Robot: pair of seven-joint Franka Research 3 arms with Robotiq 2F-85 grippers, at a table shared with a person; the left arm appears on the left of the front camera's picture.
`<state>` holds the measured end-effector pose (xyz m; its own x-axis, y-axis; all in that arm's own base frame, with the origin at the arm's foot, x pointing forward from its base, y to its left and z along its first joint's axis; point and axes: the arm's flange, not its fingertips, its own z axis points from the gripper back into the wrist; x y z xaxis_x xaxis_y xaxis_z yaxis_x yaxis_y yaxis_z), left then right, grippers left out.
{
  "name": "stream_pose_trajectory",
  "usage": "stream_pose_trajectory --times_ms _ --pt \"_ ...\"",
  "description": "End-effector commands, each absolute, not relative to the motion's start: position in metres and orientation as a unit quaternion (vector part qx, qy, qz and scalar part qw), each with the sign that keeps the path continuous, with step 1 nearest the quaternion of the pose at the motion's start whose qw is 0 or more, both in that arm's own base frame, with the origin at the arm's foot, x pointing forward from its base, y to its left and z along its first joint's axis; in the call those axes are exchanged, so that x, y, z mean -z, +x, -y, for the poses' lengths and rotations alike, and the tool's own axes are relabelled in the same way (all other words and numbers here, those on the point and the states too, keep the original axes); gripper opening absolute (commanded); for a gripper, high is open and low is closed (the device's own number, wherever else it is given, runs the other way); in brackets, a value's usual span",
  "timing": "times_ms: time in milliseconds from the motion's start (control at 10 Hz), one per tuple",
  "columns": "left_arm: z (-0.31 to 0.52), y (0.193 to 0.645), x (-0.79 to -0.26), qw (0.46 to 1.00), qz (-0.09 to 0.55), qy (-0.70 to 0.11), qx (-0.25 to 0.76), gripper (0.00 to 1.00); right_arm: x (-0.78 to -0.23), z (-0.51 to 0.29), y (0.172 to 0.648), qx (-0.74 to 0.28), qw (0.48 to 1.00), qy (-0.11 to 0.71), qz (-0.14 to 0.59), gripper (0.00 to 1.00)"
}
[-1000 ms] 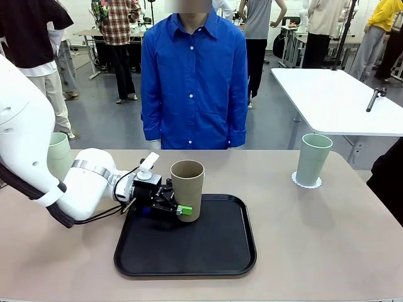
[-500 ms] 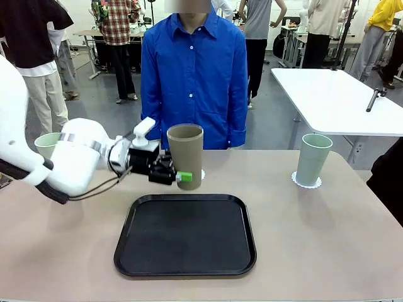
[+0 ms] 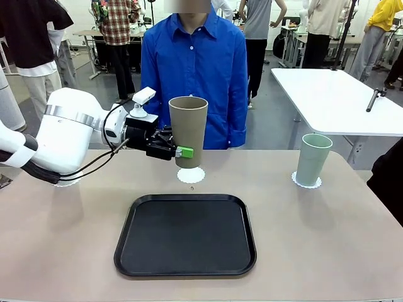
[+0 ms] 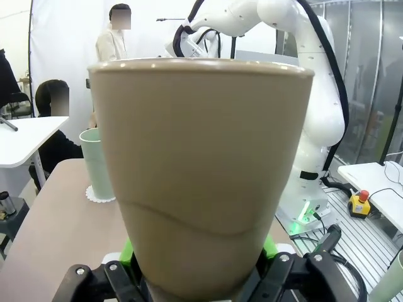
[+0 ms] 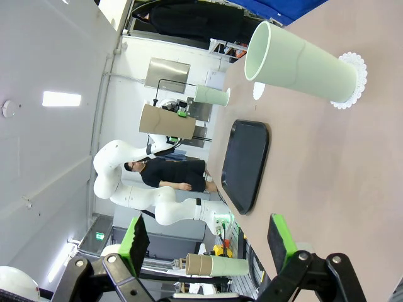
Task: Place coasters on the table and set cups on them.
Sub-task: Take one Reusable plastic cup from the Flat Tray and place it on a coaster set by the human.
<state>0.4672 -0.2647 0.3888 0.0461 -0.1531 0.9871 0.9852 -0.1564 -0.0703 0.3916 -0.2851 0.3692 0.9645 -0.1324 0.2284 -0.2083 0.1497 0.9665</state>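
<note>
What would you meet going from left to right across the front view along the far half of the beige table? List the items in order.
Left gripper → tan-brown cup it holds, raised above a bare white coaster → mint green cup standing on its coaster.

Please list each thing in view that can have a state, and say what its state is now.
Tan cup: upright, held in the air above the middle coaster.
Left end effector: shut on the tan cup.
Right end effector: open, holding nothing.
Middle coaster: flat on the table, nothing on it.
Right mint cup: upright on its coaster.
Black tray: flat, nothing on it.
</note>
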Motion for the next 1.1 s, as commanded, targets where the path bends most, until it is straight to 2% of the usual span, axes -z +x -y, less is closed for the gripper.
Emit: stream_pose_trajectory --times_ms 0,300,400,500,1000 --pt "0.266 0.468 -0.385 0.505 0.404 -0.523 0.555 0.23 -0.370 0.285 0.391 -0.025 0.746 0.653 0.128 1.00" --pt "0.266 0.468 -0.385 0.505 0.404 -0.523 0.555 0.23 -0.370 0.285 0.391 -0.025 0.746 0.653 0.128 1.00" --pt "0.265 0.467 -0.385 0.510 0.402 -0.516 0.558 0.82 -0.370 0.285 0.391 -0.025 0.746 0.653 0.128 1.00" --pt "0.262 0.509 -0.383 0.502 0.416 -0.510 0.561 0.82 -0.370 0.285 0.391 -0.025 0.746 0.653 0.128 1.00" --pt "0.272 0.635 -0.334 0.513 0.413 -0.492 0.569 0.82 -0.370 0.285 0.391 -0.025 0.746 0.653 0.128 1.00"
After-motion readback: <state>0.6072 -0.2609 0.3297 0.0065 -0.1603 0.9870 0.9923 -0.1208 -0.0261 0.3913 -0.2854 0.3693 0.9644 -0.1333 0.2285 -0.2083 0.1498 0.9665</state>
